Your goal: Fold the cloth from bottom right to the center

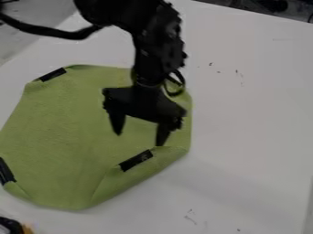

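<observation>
The green cloth (67, 123) lies on the left part of the white table, with several edges folded inward. Its lower right part forms a folded flap (145, 170), and a black strip (136, 160) sits along that flap's inner edge. Above the right half of the cloth hangs the gripper (140, 138), pointing down, its two fingers spread apart with nothing between them. One fingertip is just above the upper end of the black strip; whether it touches the cloth I cannot tell. The arm hides part of the cloth's upper right.
White table (250, 128) surface extends to the right of the cloth. Another black strip (52, 74) lies at the cloth's upper left and a further one (5, 172) at its left edge. A black and orange object (13, 226) is at the bottom left corner. A cable hangs by the arm.
</observation>
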{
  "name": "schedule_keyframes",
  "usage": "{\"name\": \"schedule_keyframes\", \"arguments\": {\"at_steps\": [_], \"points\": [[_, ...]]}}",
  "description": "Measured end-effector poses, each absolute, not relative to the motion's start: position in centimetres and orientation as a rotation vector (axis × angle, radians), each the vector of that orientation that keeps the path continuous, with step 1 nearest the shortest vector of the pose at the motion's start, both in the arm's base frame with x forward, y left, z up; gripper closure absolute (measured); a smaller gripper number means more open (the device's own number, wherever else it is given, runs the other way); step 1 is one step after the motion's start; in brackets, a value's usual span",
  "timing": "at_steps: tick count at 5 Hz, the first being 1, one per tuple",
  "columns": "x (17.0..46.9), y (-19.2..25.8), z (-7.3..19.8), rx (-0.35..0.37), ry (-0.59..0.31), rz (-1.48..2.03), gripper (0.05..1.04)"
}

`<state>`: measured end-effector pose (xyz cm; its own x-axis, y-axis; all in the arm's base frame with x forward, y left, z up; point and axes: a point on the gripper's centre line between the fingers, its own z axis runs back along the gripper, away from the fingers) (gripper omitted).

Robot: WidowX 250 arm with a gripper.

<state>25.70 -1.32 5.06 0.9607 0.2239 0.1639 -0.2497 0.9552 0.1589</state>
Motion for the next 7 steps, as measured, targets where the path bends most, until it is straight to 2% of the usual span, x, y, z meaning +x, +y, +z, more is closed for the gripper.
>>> {"name": "schedule_keyframes", "arguments": {"at_steps": [1, 2, 5, 7], "points": [[24.5, -3.4, 3.9, 0.162, -0.162, 0.323, 0.082], [24.2, -3.6, 3.3, 0.145, -0.184, 0.337, 0.082], [25.7, -1.2, 2.0, 0.146, -0.167, 0.279, 0.082], [25.8, -1.1, 1.5, 0.131, -0.170, 0.295, 0.090]]}}
